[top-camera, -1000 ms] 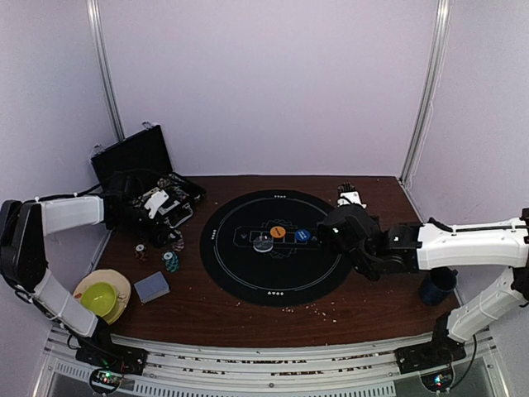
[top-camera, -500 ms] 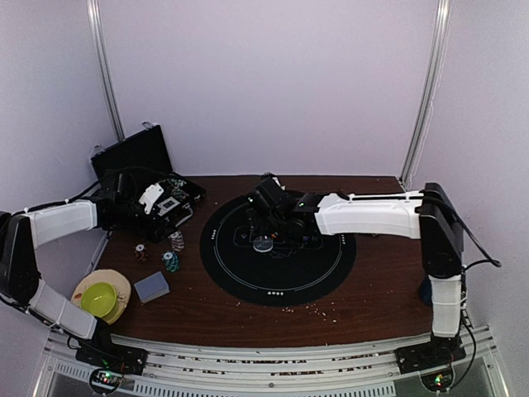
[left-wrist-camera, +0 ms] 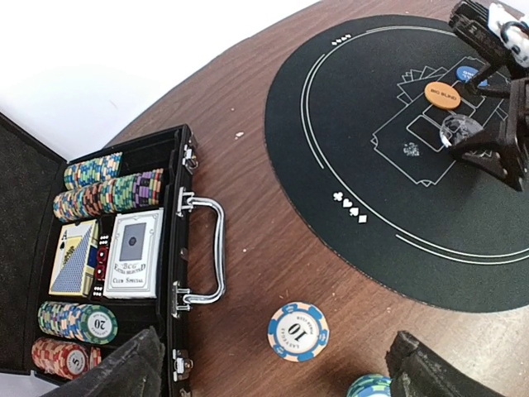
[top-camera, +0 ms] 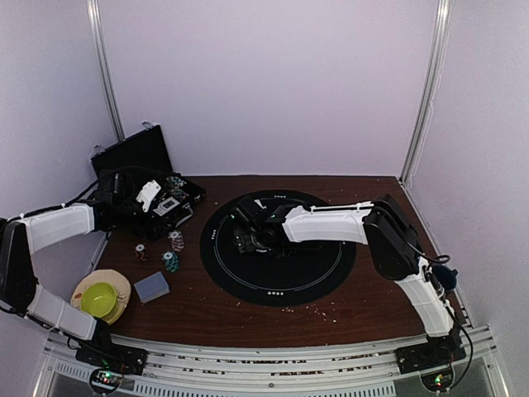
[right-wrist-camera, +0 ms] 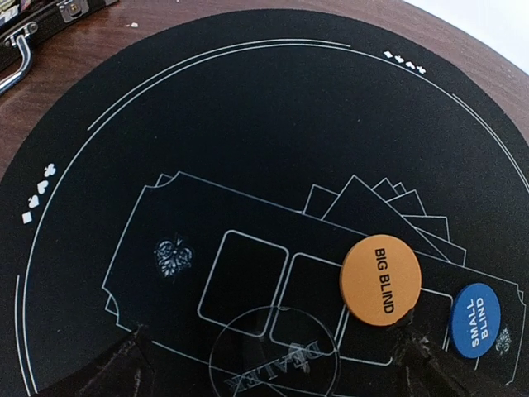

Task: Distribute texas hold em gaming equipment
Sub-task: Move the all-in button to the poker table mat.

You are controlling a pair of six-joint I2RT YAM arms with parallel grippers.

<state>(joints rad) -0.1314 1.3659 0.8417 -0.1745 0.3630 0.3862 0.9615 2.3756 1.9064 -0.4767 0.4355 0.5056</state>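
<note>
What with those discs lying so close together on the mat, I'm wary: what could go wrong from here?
The open right gripper hangs over the clear Dealer disc; closing there may nudge the orange Big Blind disc close beside it. The open left gripper could knock the teal chips beside the chip marked 10.

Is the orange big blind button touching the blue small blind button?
No, the orange button and blue button lie apart on the mat.
</note>
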